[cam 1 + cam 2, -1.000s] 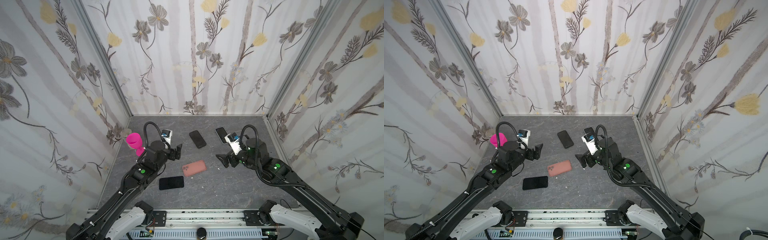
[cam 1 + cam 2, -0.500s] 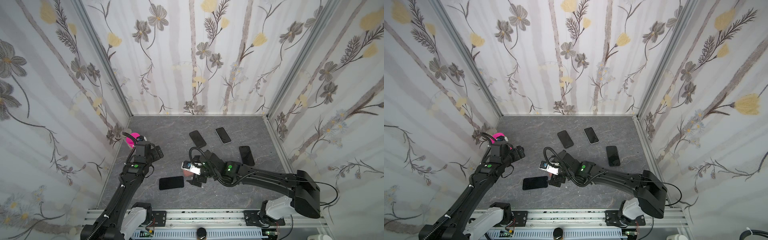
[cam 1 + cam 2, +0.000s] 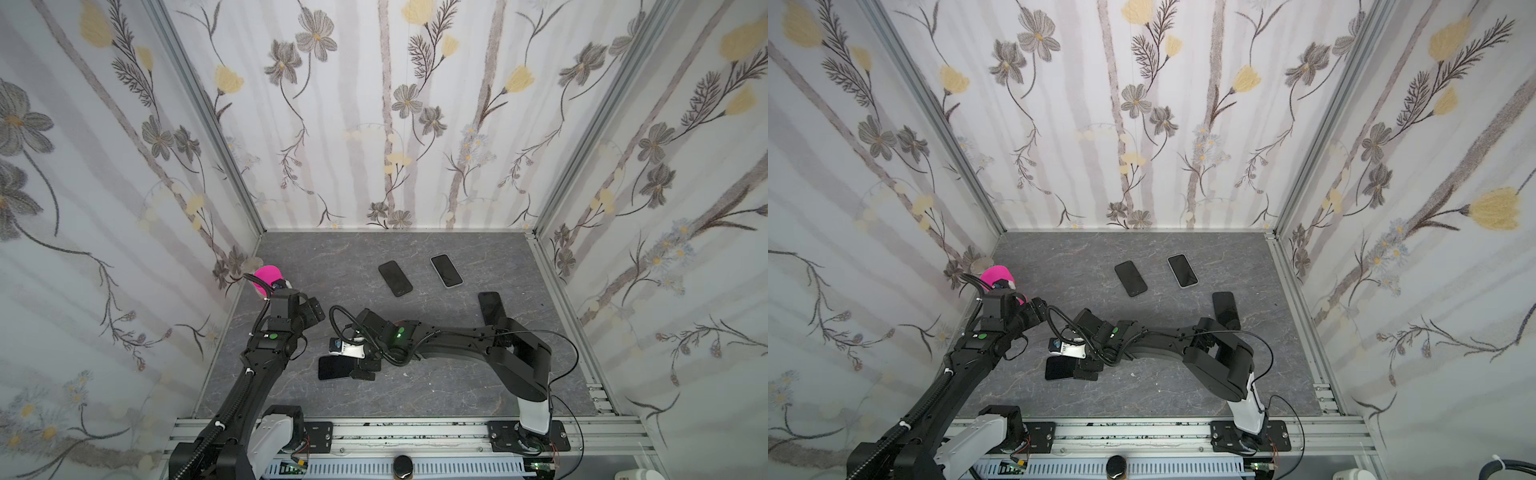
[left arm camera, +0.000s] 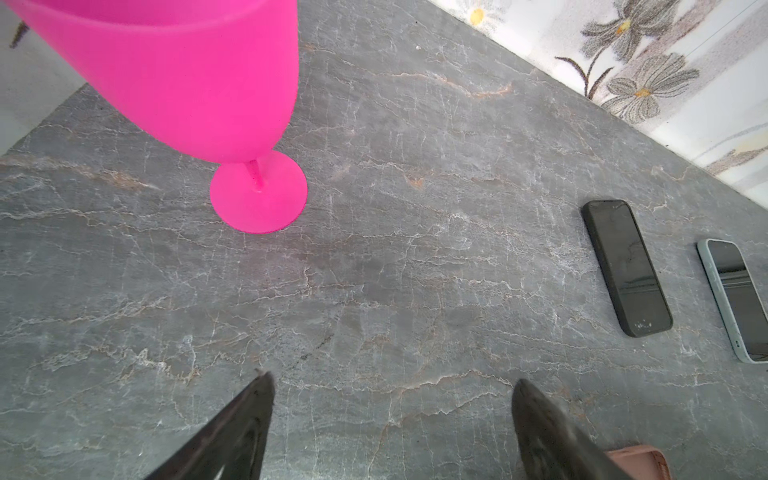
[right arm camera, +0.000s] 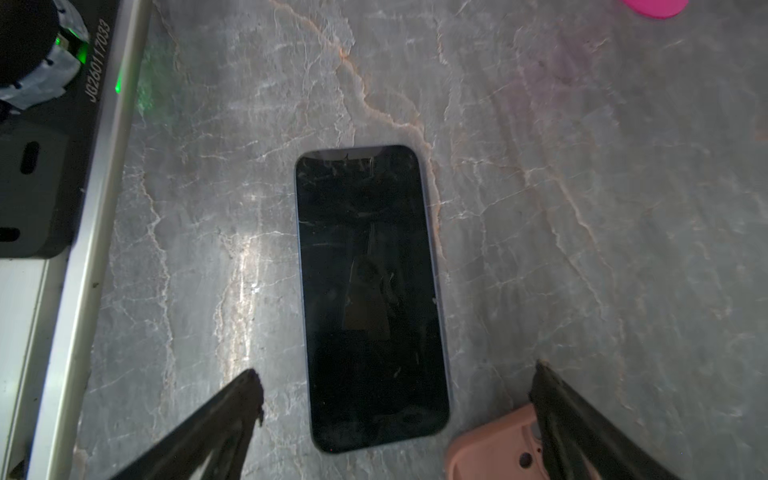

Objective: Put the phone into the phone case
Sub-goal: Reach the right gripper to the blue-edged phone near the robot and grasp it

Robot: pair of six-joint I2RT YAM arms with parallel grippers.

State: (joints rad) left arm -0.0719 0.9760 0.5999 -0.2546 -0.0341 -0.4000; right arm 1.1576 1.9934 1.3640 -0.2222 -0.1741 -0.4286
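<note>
Grey marble tabletop: left gripper has backed off beside the pink goblet, jaws spread, empty. Right gripper has swung across, jaws wide over the flat-lying phone, with the salmon phone case just beside. A pickup looks next.

Phone lies on the table — case just beside.

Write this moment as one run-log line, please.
right end effector: open, over phone's end | left end effector: open, near cup | case: beside phone | phone: on table, not cased
</note>
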